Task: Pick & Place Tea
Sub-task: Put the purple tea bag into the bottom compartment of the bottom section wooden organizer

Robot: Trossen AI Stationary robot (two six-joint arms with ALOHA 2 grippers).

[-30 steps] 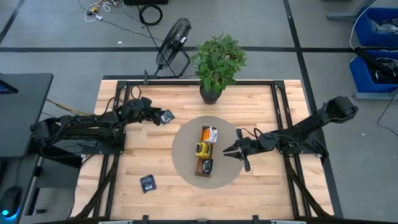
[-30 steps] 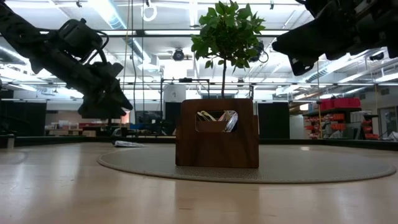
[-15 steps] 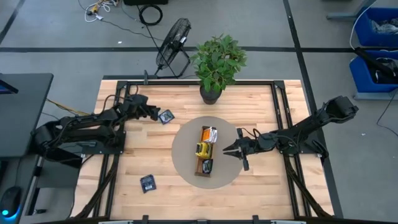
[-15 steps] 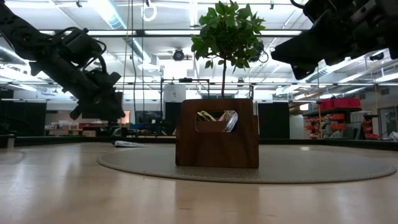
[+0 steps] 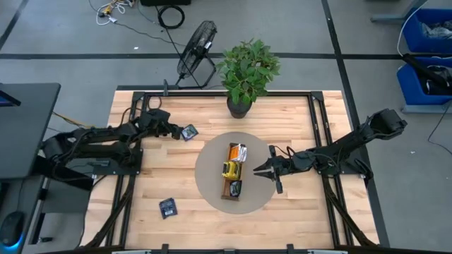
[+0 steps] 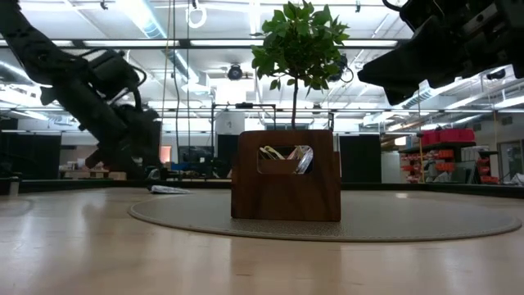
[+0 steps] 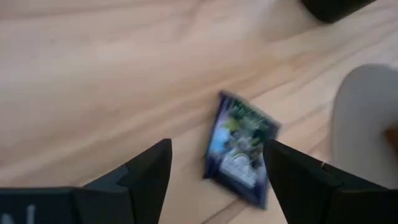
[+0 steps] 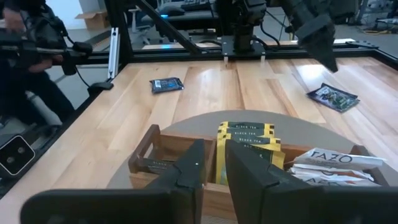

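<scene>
The left gripper (image 7: pixel 214 171), fingers spread apart, is hovering over a navy tea sachet (image 7: pixel 241 146) lying flat between them, apparently lining up to pinch it, while the right gripper (image 5: pixel 263 170) is waiting beside the wooden tray (image 5: pixel 234 171), fingers nearly together, holding nothing.

Readable print on the tea sachets in the tray

In the right wrist view, "TAZO" stands on a white sachet (image 8: pixel 333 158) at one end of the wooden tray (image 8: pixel 163 163), and "BLACK TEA" on the yellow sachets (image 8: pixel 245 134) standing beside it; nothing else is legible.
</scene>
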